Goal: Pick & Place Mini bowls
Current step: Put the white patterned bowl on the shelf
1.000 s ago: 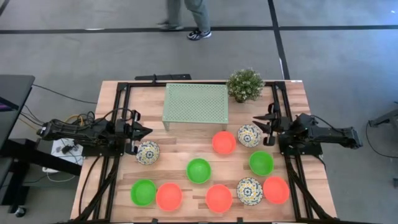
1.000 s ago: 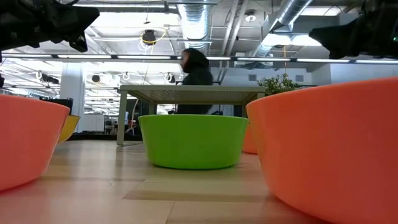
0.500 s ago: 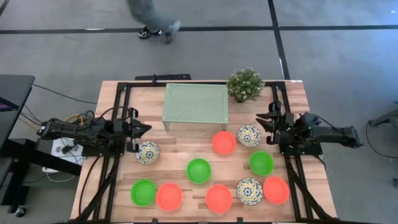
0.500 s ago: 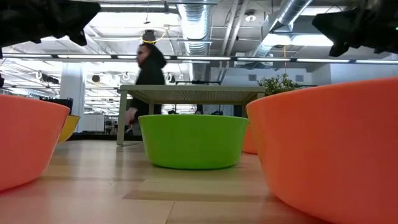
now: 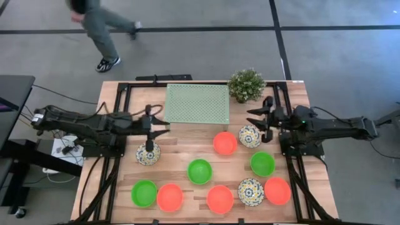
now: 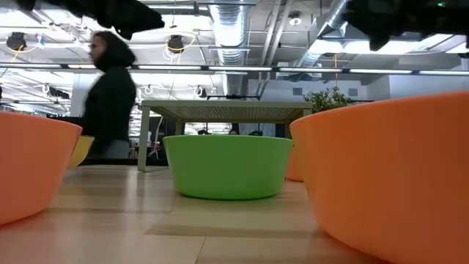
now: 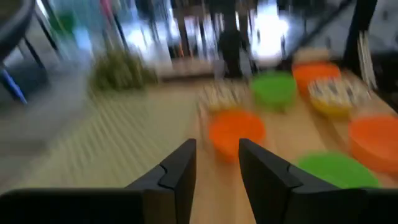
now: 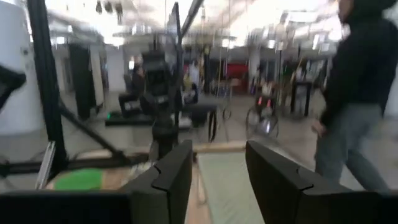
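The left claw (image 5: 164, 128) hangs over the wood with its fingers (image 7: 180, 171) parted a little and nothing between them, and just beside it, on the near-edge side, sits a patterned bowl (image 5: 148, 153) on the table (image 5: 187, 145). Ahead of that claw lies the red-orange bowl (image 5: 225, 143), with a green bowl (image 5: 200, 171) further toward the front edge. Over on the other side the right claw (image 5: 255, 121) is up in the air too, fingers (image 8: 174, 177) spread apart and empty, hovering right by a second patterned bowl (image 5: 250, 135) that rests just beneath and beside it. Past that, toward the front edge from the right claw, there is another green bowl (image 5: 262, 164), then a third patterned bowl (image 5: 250, 191) and a red-orange one (image 5: 277, 190) at the corner. Along the front edge run a green bowl (image 5: 144, 193) and two more red-orange bowls (image 5: 170, 197) (image 5: 220, 199). Between the two claws, toward the back, stands the pale green mesh rack (image 5: 196, 104), with the small potted plant (image 5: 246, 84) close to the right claw. Beyond the table a person (image 5: 100, 25) is on the grey floor, also seen in the level view (image 6: 108, 99).
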Robot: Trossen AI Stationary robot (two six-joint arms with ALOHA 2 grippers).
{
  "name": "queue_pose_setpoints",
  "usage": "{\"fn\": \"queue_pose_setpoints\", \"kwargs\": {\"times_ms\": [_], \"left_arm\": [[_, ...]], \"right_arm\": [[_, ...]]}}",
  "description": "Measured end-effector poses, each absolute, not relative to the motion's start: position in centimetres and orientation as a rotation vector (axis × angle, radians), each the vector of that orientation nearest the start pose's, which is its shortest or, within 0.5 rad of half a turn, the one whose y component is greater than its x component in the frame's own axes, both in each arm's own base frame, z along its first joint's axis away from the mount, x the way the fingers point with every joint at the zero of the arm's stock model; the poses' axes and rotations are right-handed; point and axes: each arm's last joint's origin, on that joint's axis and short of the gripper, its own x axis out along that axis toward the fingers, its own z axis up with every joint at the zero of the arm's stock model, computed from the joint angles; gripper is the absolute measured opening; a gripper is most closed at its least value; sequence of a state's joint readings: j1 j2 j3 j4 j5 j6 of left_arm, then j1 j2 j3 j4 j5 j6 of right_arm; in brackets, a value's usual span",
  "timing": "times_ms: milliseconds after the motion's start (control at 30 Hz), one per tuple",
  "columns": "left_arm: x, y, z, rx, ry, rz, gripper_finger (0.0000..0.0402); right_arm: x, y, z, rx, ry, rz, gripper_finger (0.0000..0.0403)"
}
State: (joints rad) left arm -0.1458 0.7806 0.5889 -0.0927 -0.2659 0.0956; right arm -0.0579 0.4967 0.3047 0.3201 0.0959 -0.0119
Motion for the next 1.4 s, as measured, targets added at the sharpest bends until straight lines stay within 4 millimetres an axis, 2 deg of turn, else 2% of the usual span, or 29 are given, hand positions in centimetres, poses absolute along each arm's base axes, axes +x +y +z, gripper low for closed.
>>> {"fn": "queue_pose_setpoints", "kwargs": {"times_ms": [133, 333, 467, 567, 733, 1200, 1300, 1400], "left_arm": [[18.7, -3.4, 27.8, -0.053, 0.524, 0.065, 0.0119], [18.6, -6.8, 25.1, -0.361, 0.838, 0.001, 0.0121], [17.7, -7.5, 23.4, -0.525, 1.072, 0.079, 0.0124], [17.6, -7.4, 22.5, -0.611, 1.162, 0.197, 0.0124], [18.5, -7.8, 21.2, -0.610, 1.213, 0.242, 0.0123], [20.4, -8.6, 16.6, -0.470, 1.389, 0.382, 0.0121], [20.5, -8.8, 16.1, -0.414, 1.406, 0.348, 0.0104], [20.4, -9.0, 16.2, -0.377, 1.413, 0.325, 0.0064]], "right_arm": [[15.5, -0.9, 25.6, -0.009, -0.026, -0.102, 0.0159], [18.2, -0.1, 25.7, -0.011, 0.068, -0.042, 0.0154], [19.7, 0.7, 25.8, -0.015, 0.109, -0.004, 0.0148], [20.5, 1.1, 26.0, -0.093, 0.122, 0.020, 0.0145], [21.6, 1.4, 26.0, -0.198, 0.147, 0.038, 0.0146], [23.9, -0.4, 27.2, -0.196, 0.163, -0.048, 0.0155], [24.1, -0.7, 27.1, -0.195, 0.177, -0.058, 0.0151], [24.2, -0.9, 27.0, -0.195, 0.184, -0.066, 0.0149]]}}
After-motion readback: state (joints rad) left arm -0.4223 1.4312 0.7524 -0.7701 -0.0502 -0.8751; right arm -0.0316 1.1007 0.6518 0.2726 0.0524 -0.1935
